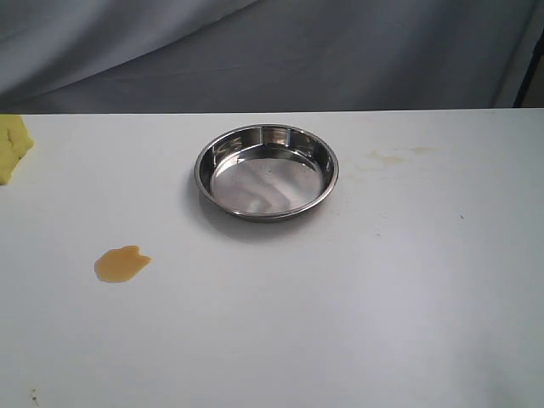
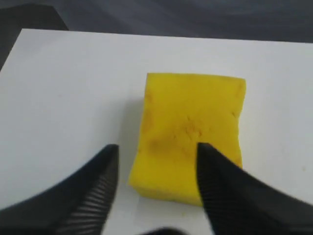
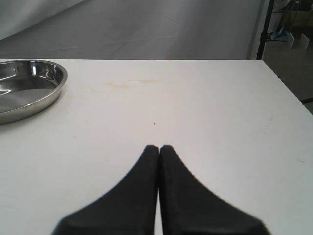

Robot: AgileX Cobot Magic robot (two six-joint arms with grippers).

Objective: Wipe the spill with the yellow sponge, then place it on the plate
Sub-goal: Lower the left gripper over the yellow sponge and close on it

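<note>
Sponge (image 2: 190,127) — yellow foam, likely soft and light — lies by the left gripper (image 2: 157,147), jaws spread; pinch opposite sides.

No text, label, brand, number or sign can be read in any of the views
</note>
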